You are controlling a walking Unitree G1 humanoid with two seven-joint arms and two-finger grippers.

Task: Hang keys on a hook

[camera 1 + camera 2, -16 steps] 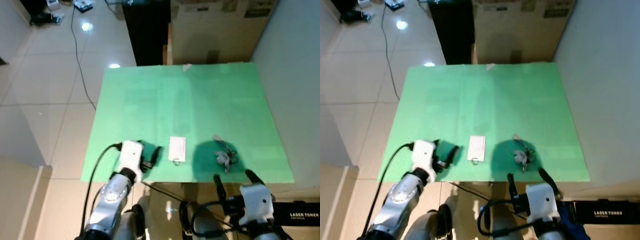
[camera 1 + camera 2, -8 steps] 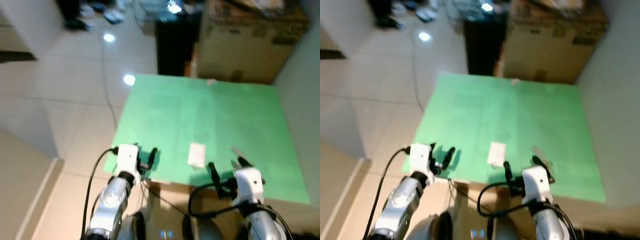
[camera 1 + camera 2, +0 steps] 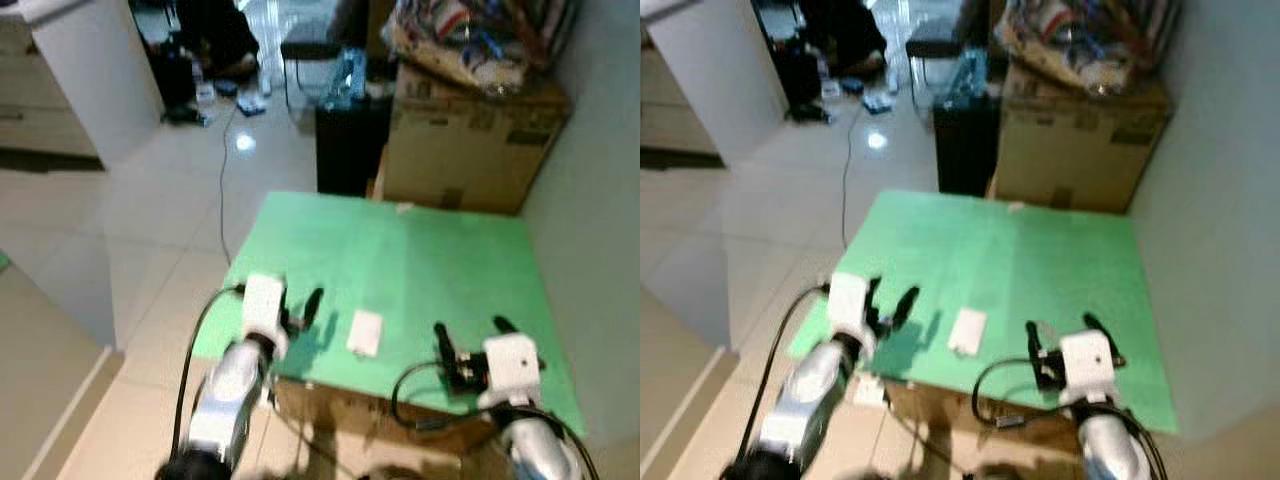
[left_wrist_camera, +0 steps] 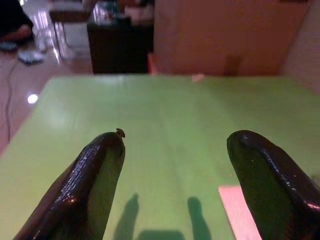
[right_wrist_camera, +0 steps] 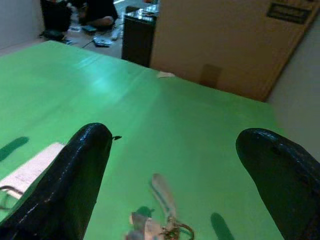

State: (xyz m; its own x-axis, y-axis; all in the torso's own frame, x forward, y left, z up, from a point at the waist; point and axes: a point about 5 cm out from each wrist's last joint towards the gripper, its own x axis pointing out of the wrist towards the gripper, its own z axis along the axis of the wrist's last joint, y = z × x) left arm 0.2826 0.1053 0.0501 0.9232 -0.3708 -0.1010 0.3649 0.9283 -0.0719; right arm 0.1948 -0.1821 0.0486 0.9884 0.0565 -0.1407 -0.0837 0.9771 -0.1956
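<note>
- Keys [image 5: 159, 226] are seen lying on the green table [image 3: 400, 260], just ahead of the right gripper [image 5: 170, 165], whose fingers are spread wide and empty.
- Left gripper [image 4: 175, 165] is likewise held open over the table's near edge, beside a white card [image 3: 365, 332].
- A wire hook is made out at the card's near end.
- Keys could be skidded off the near edge, it is judged, if the fingers are closed too shallowly.
</note>
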